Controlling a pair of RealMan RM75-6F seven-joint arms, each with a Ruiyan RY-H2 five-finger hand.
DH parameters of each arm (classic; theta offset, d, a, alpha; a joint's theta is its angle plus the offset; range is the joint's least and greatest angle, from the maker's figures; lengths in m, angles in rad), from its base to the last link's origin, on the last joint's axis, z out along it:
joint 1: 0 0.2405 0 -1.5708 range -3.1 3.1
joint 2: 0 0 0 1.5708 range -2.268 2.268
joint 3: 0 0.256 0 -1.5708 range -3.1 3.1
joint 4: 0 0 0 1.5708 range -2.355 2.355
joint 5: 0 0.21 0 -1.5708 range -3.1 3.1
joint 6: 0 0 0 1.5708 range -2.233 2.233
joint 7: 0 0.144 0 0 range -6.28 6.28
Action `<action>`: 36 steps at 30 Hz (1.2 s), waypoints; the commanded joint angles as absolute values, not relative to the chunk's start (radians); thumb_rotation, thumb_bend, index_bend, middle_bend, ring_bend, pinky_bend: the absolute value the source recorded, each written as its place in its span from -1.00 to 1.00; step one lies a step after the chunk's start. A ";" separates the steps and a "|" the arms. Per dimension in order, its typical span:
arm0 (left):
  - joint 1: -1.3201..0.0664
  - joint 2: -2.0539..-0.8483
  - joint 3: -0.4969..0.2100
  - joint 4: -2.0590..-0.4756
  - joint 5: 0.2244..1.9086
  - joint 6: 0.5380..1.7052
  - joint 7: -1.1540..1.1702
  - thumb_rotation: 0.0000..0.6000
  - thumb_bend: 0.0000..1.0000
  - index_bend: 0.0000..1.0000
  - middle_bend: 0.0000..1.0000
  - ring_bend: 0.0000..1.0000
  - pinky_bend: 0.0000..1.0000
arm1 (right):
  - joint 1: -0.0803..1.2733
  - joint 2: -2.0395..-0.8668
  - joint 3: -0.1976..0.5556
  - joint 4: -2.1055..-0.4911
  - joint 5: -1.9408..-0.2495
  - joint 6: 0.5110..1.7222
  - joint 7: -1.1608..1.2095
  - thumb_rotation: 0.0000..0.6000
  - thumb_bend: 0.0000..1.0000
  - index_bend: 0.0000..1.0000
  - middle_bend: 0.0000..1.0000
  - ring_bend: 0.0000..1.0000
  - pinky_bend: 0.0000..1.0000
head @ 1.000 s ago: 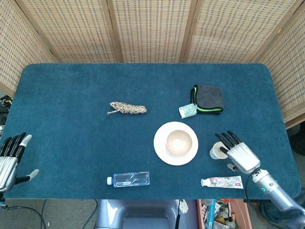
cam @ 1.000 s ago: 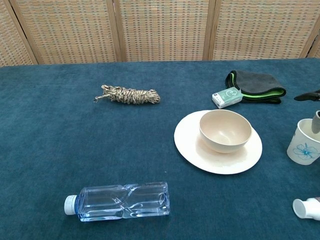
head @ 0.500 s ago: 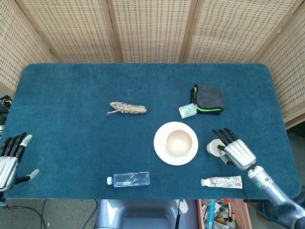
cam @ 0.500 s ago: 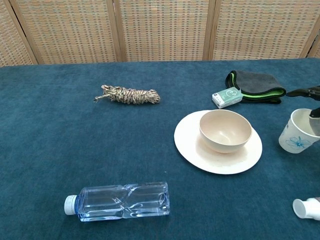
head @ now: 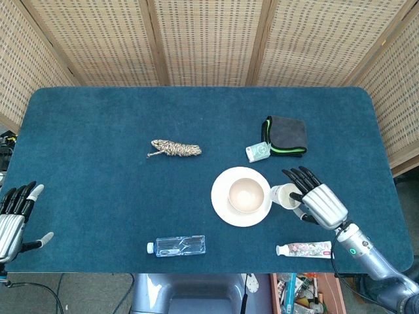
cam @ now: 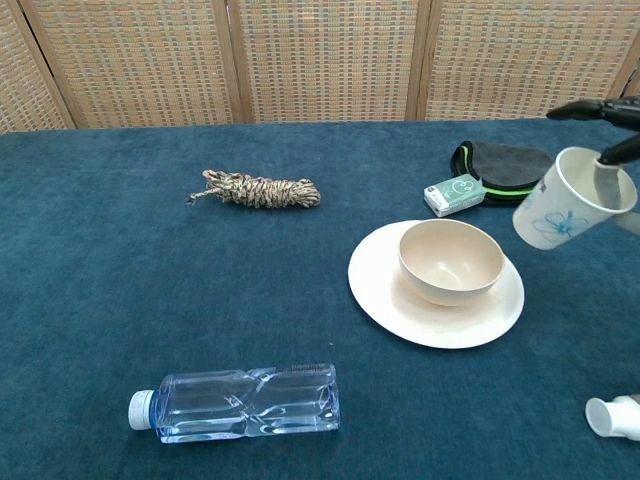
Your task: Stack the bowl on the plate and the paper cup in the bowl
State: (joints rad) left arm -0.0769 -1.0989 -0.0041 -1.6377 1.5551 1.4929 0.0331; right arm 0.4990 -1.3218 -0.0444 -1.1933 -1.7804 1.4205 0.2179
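A cream bowl (head: 247, 194) (cam: 450, 262) sits in the middle of the cream plate (head: 223, 210) (cam: 400, 313). My right hand (head: 315, 200) (cam: 612, 112) holds the white paper cup (head: 283, 196) (cam: 566, 199) with a blue flower print, lifted off the table and tilted, just right of the plate's rim. A finger reaches inside the cup's mouth. My left hand (head: 14, 219) rests open at the table's front left edge, far from everything; the chest view does not show it.
A coiled rope (head: 175, 149) (cam: 260, 188) lies left of centre. At the front lies a clear water bottle (head: 177, 245) (cam: 240, 402). A green card box (head: 258, 152) (cam: 455, 194) and a dark folded cloth (head: 286, 134) (cam: 510, 166) lie behind the plate. A toothpaste tube (head: 304, 249) (cam: 612, 416) lies front right.
My right hand has taken hold of the cup, lifted it off the table and carried it left toward the plate, tilting it. The left hand has not moved.
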 commanded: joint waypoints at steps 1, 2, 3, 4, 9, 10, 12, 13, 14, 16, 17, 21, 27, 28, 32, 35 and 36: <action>-0.077 -1.099 -0.005 -1.637 1.554 1.493 0.033 1.00 -1.00 -1.00 -1.00 -1.00 -1.00 | 0.565 -1.250 -0.002 -1.359 -1.778 1.345 0.120 1.00 -0.08 0.32 -1.00 -1.00 -1.00; -0.077 -1.099 -0.005 -1.637 1.555 1.494 0.032 1.00 -1.00 -1.00 -1.00 -1.00 -1.00 | 0.582 -1.234 0.007 -1.412 -1.764 1.303 0.078 1.00 -0.08 0.32 -1.00 -1.00 -1.00; -0.077 -1.099 -0.004 -1.637 1.555 1.494 0.031 1.00 -1.00 -1.00 -1.00 -1.00 -1.00 | 0.593 -1.225 0.014 -1.445 -1.751 1.272 0.046 1.00 -0.08 0.32 -1.00 -1.00 -1.00; -0.077 -1.099 -0.004 -1.636 1.555 1.494 0.030 1.00 -1.00 -1.00 -1.00 -1.00 -1.00 | 0.602 -1.220 0.020 -1.475 -1.735 1.241 0.011 1.00 -0.08 0.32 -1.00 -1.00 -1.00; -0.083 -1.099 -0.005 -1.633 1.548 1.479 0.030 1.00 -1.00 -1.00 -1.00 -1.00 -1.00 | 0.641 -1.222 0.048 -1.585 -1.636 1.095 -0.149 1.00 -0.08 0.32 -1.00 -1.00 -1.00; -0.084 -1.099 -0.005 -1.634 1.547 1.476 0.030 1.00 -1.00 -1.00 -1.00 -1.00 -1.00 | 0.647 -1.226 0.053 -1.596 -1.613 1.069 -0.180 1.00 -0.08 0.32 -1.00 -1.00 -1.00; -0.084 -1.097 -0.004 -1.633 1.549 1.478 0.027 1.00 -1.00 -1.00 -1.00 -1.00 -1.00 | 0.659 -1.243 0.065 -1.607 -1.556 1.019 -0.266 1.00 -0.08 0.32 -1.00 -1.00 -1.00; -0.084 -1.096 -0.005 -1.633 1.550 1.479 0.024 1.00 -1.00 -1.00 -1.00 -1.00 -1.00 | 0.662 -1.254 0.070 -1.609 -1.530 1.003 -0.303 1.00 -0.08 0.32 -1.00 -1.00 -1.00; -0.083 -1.094 -0.005 -1.633 1.549 1.481 0.019 1.00 -1.00 -1.00 -1.00 -1.00 -1.00 | 0.666 -1.270 0.077 -1.611 -1.500 0.987 -0.339 1.00 -0.08 0.32 -1.00 -1.00 -1.00; -0.082 -1.092 -0.006 -1.632 1.546 1.481 0.012 1.00 -1.00 -1.00 -1.00 -1.00 -1.00 | 0.669 -1.297 0.086 -1.609 -1.455 0.972 -0.379 1.00 -0.08 0.32 -1.00 -1.00 -1.00; -0.083 -1.090 -0.006 -1.632 1.545 1.480 0.009 1.00 -1.00 -1.00 -1.00 -1.00 -1.00 | 0.671 -1.306 0.089 -1.607 -1.440 0.966 -0.392 1.00 -0.08 0.32 -1.00 -1.00 -1.00; -0.086 -1.088 -0.007 -1.632 1.543 1.475 0.003 1.00 -1.00 -1.00 -1.00 -1.00 -1.00 | 0.677 -1.330 0.093 -1.600 -1.396 0.948 -0.428 1.00 -0.08 0.32 -1.00 -1.00 -1.00; -0.088 -1.086 -0.006 -1.632 1.542 1.470 0.000 1.00 -1.00 -1.00 -1.00 -1.00 -1.00 | 0.687 -1.354 0.086 -1.584 -1.361 0.921 -0.451 1.00 -0.08 0.32 -1.00 -1.00 -1.00; -0.088 -1.087 -0.006 -1.631 1.541 1.469 0.001 1.00 -1.00 -1.00 -1.00 -1.00 -1.00 | 0.688 -1.358 0.086 -1.582 -1.360 0.922 -0.454 1.00 -0.08 0.32 -1.00 -1.00 -1.00; -0.089 -1.087 -0.006 -1.632 1.539 1.467 0.002 1.00 -1.00 -1.00 -1.00 -1.00 -1.00 | 0.691 -1.366 0.085 -1.579 -1.356 0.923 -0.463 1.00 -0.08 0.32 -1.00 -1.00 -1.00; -0.089 -1.088 -0.006 -1.632 1.540 1.466 0.003 1.00 -1.00 -1.00 -1.00 -1.00 -1.00 | 0.695 -1.371 0.082 -1.576 -1.352 0.920 -0.474 1.00 -0.08 0.32 -1.00 -1.00 -1.00; -0.090 -1.088 -0.006 -1.632 1.540 1.466 0.003 1.00 -1.00 -1.00 -1.00 -1.00 -1.00 | 0.696 -1.371 0.080 -1.576 -1.350 0.916 -0.476 1.00 -0.08 0.30 -1.00 -1.00 -1.00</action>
State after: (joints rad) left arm -0.0895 -1.0875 -0.0060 -1.6324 1.5395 1.4665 0.0030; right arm 0.6952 -1.3705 0.0816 -1.5765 -1.3514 0.9177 -0.4743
